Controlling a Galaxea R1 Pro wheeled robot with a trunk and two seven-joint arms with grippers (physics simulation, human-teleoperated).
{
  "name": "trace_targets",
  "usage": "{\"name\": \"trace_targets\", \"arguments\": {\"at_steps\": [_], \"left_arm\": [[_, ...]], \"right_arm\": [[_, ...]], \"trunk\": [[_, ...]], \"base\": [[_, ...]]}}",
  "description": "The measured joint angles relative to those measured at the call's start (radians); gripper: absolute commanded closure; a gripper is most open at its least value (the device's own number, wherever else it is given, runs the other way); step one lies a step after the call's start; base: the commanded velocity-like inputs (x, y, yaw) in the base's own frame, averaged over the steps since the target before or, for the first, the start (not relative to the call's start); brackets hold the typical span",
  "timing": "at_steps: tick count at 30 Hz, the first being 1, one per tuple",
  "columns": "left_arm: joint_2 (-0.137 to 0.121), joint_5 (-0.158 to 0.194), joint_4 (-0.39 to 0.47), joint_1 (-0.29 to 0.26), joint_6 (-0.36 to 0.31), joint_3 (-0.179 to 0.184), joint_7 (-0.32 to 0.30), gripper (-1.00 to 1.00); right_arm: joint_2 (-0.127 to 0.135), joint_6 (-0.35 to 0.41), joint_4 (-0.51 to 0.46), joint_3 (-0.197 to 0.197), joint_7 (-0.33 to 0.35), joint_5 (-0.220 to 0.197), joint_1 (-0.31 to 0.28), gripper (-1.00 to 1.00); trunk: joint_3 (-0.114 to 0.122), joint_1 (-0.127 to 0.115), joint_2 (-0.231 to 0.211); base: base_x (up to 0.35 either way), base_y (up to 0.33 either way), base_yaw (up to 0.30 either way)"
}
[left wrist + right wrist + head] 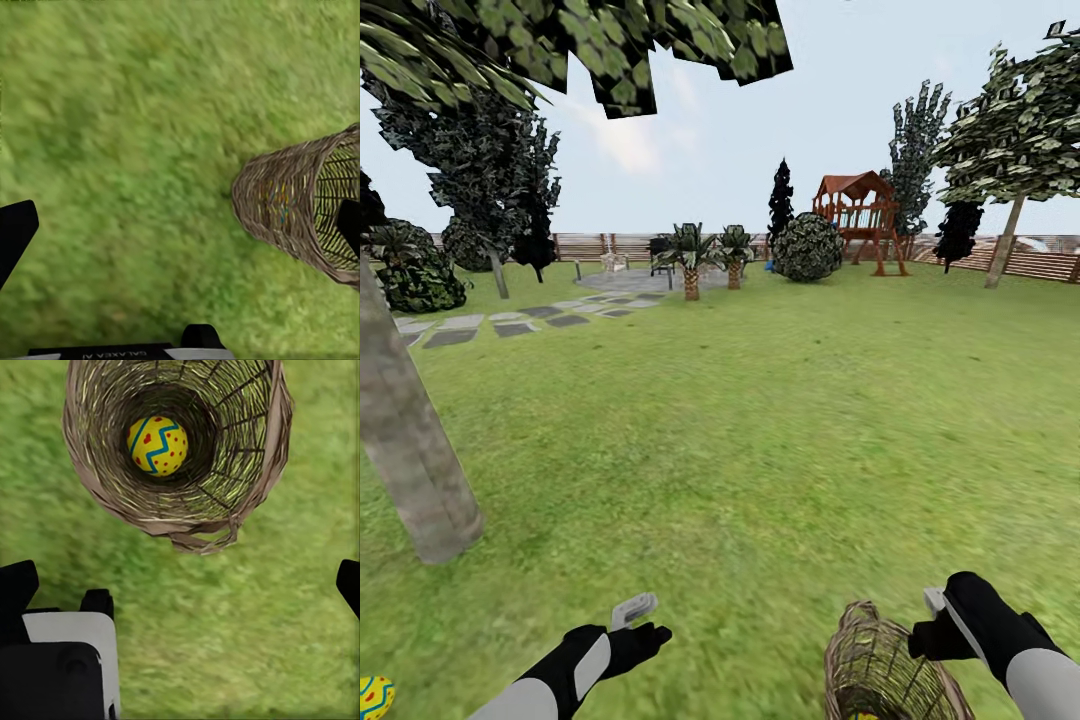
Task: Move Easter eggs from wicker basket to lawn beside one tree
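Wicker basket [176,454] stands upright on the lawn [760,420], one Easter egg [157,445] inside (deep), beyond my right gripper [187,585], jaws spread, empty; left gripper [180,217] likewise released.

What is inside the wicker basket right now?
One Easter egg sits at the bottom of the wicker basket. Its woven walls hide part of the interior, so further eggs cannot be ruled out.

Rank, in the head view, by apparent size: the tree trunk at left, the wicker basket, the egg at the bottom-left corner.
1. tree trunk
2. wicker basket
3. egg, cut off by the frame edge, so partly unsure.
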State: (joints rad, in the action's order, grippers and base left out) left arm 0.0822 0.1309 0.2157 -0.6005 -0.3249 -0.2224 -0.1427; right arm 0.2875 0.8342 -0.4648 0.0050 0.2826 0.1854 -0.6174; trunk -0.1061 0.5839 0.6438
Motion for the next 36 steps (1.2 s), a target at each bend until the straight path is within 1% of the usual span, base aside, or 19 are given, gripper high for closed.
{"name": "trace_targets", "arguments": {"at_steps": [2,6,36], "left_arm": [[0.000,0.001,0.001,0.000,0.000,0.000,0.000,-1.00],[0.003,0.001,-0.001,0.001,0.001,0.002,-0.001,-1.00],[0.004,0.002,-0.001,0.000,0.001,0.001,-0.002,-1.00]], "right_arm": [[0.000,0.000,0.000,0.000,0.001,0.001,0.000,-1.00],[0.000,0.000,0.000,-0.001,0.001,0.002,0.000,-1.00],[0.001,0.000,0.000,-0.001,0.003,0.000,0.000,-1.00]], "trunk": [[0.006,-0.008,-0.014],[0.006,-0.008,-0.014],[0.006,-0.008,-0.014]], "base": [[0.000,0.000,0.000],[0.181,0.000,0.000],[0.320,0.000,0.000]]}}
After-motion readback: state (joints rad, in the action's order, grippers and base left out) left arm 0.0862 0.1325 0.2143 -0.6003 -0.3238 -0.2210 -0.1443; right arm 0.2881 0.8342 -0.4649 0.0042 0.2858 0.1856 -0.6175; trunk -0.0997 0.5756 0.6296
